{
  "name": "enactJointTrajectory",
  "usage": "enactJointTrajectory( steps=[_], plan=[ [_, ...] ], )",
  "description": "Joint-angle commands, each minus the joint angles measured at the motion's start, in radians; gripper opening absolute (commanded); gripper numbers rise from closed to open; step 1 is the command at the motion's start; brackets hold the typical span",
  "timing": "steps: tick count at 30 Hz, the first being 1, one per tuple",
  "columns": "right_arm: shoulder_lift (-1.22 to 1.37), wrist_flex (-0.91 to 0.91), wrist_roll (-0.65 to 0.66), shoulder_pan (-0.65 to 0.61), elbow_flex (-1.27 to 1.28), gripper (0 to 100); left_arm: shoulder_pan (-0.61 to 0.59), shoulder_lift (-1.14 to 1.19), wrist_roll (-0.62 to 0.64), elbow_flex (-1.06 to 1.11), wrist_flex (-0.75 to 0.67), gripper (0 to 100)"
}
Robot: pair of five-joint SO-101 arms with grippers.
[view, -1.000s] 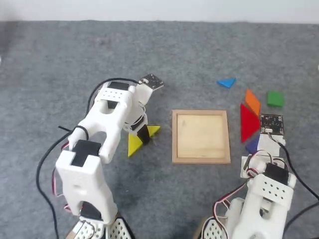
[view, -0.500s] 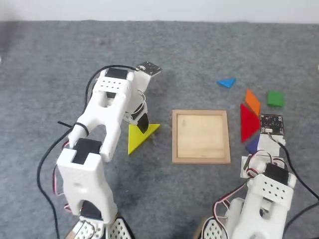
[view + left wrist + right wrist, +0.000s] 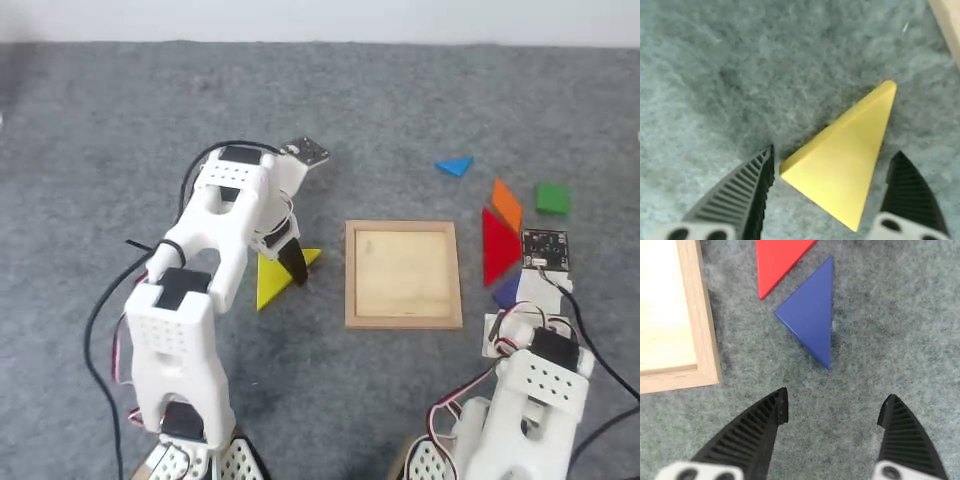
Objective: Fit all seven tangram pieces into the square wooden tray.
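Observation:
A yellow triangle point(image 3: 270, 280) lies flat on the grey carpet, left of the square wooden tray point(image 3: 352, 290). My left gripper point(image 3: 835, 152) hovers open just over the yellow triangle point(image 3: 845, 160), one finger on each side and neither touching it. The tray holds no pieces. My right gripper point(image 3: 836, 396) stands open above bare carpet, close to a dark blue triangle point(image 3: 812, 315) and the tip of a red triangle point(image 3: 777, 257), beside the tray's rim point(image 3: 695, 315).
Right of the tray lie the red triangle point(image 3: 495, 247), an orange parallelogram point(image 3: 507, 203), a green square point(image 3: 552, 197) and a small blue triangle point(image 3: 454, 166). The right arm's wrist point(image 3: 545, 248) partly covers the dark blue triangle point(image 3: 507, 291).
The left arm's wrist swung slightly toward the far side and then to the right, its fingers staying over the yellow triangle, which has barely shifted. The right arm has kept still.

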Motion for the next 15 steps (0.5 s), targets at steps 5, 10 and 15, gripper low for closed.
enactJointTrajectory(
  steps=[5, 10, 15],
  plan=[
    [-0.010, -0.015, -0.011, -0.007, -0.005, 29.6, -0.002, 0.032, -0.008, -0.007, -0.006, 32],
    [-0.010, -0.015, -0.011, -0.007, -0.005, 29.6, -0.006, 0.028, 0.041, -0.007, -0.005, 24],
    [-0.010, -0.015, -0.011, -0.007, -0.005, 29.6, -0.008, 0.028, 0.066, -0.007, 0.009, 24]
  ],
)
